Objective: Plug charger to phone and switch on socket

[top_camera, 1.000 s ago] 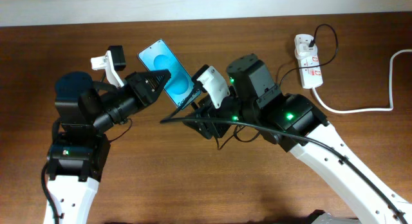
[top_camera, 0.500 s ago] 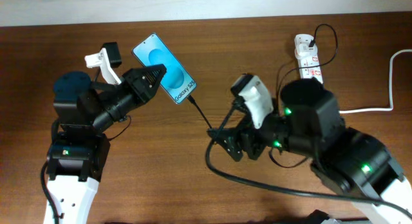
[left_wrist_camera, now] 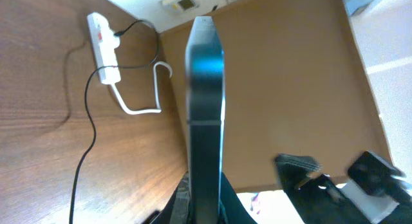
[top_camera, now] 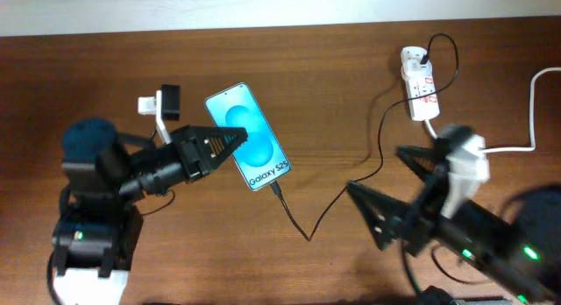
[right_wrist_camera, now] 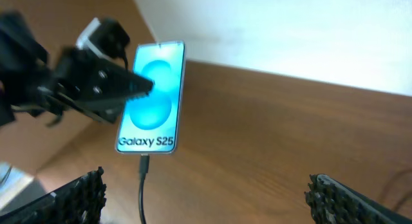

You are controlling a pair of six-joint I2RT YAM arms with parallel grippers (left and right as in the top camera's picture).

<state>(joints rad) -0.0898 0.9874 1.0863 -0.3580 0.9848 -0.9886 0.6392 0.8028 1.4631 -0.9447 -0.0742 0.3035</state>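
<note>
The phone [top_camera: 247, 137] has a cyan screen and a white "Galaxy S25" strip. My left gripper [top_camera: 230, 144] is shut on it and holds it above the table; it shows edge-on in the left wrist view [left_wrist_camera: 205, 108] and face-on in the right wrist view [right_wrist_camera: 152, 98]. The charger's black connector [right_wrist_camera: 144, 165] sits in the phone's bottom end. Its thin black cable [top_camera: 346, 193] runs across the table to its plug in the white socket strip [top_camera: 420, 86], also in the left wrist view [left_wrist_camera: 103, 47]. My right gripper [top_camera: 394, 195] is open, empty, right of the phone.
The socket's thick white cord [top_camera: 500, 143] curves off to the right edge. A white bracket with a black block [top_camera: 161, 105] sticks out above the left arm. A brown board [left_wrist_camera: 290, 89] shows behind the phone in the left wrist view.
My right arm has pulled back to the right and let go of the charger's connector, which stays in the phone. My left gripper has shifted the phone toward me and slightly right.
</note>
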